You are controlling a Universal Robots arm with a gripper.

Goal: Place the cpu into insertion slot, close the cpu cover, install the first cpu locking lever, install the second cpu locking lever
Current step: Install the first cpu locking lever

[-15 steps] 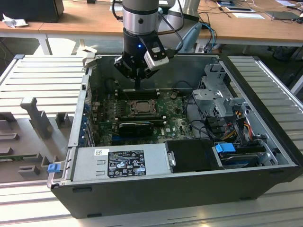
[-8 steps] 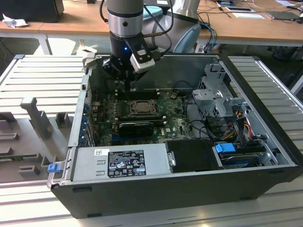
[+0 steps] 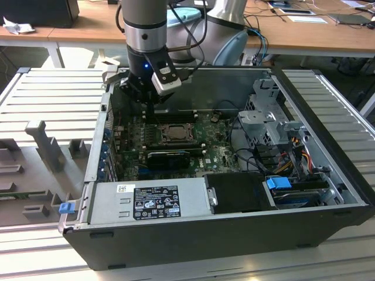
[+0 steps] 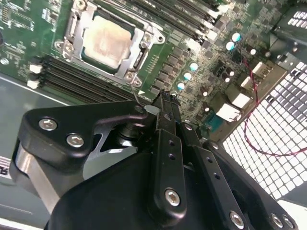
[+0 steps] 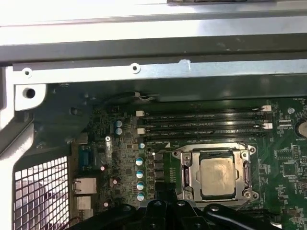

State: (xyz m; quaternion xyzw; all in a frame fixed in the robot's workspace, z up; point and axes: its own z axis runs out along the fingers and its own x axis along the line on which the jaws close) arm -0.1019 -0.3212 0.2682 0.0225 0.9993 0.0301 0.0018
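The pale silver-beige cpu (image 4: pixel 106 39) (image 5: pixel 218 176) lies flat in the insertion slot (image 3: pixel 174 133) on the green motherboard. The cpu cover (image 4: pixel 140 34) (image 5: pixel 191 162), a silver metal frame, lies down around the chip, which shows through its window. My gripper (image 4: pixel 165 97) (image 3: pixel 150 112) hangs just off one edge of the socket, low over the board, with its black fingers drawn together. A thin wire locking lever (image 4: pixel 135 98) stands up right beside the fingertips; whether they touch it I cannot tell.
The open computer case holds a grey power supply (image 3: pixel 149 202) at the front, a metal drive cage (image 3: pixel 269 123) with cables at the exterior view's right, and a long black card (image 3: pixel 169 157) beside the socket. Memory slots (image 5: pixel 201 122) and blue-topped capacitors (image 5: pixel 140 172) crowd the socket.
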